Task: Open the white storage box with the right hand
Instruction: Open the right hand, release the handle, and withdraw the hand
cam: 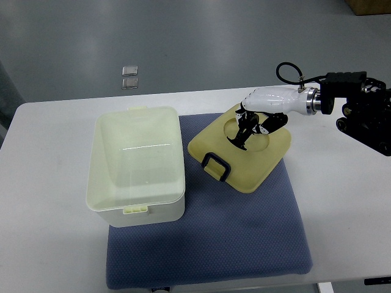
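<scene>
The white storage box (139, 210) stands open on the left part of a blue mat (208, 250), and its inside holds nothing that I can see. Its pale yellow lid (259, 168) lies to the right of the box on the mat, top side up, with a black handle (215, 165) at its near-left edge. My right hand (252, 127) reaches in from the right and is at the lid's far part. Its dark fingers (244, 131) are closed on the lid at its round recess, holding it.
The mat lies on a white table (49, 183) whose far edge runs just behind the box. The right arm's black forearm and cable (360, 110) sit above the table's right end. Two small grey squares (130, 77) lie on the floor beyond.
</scene>
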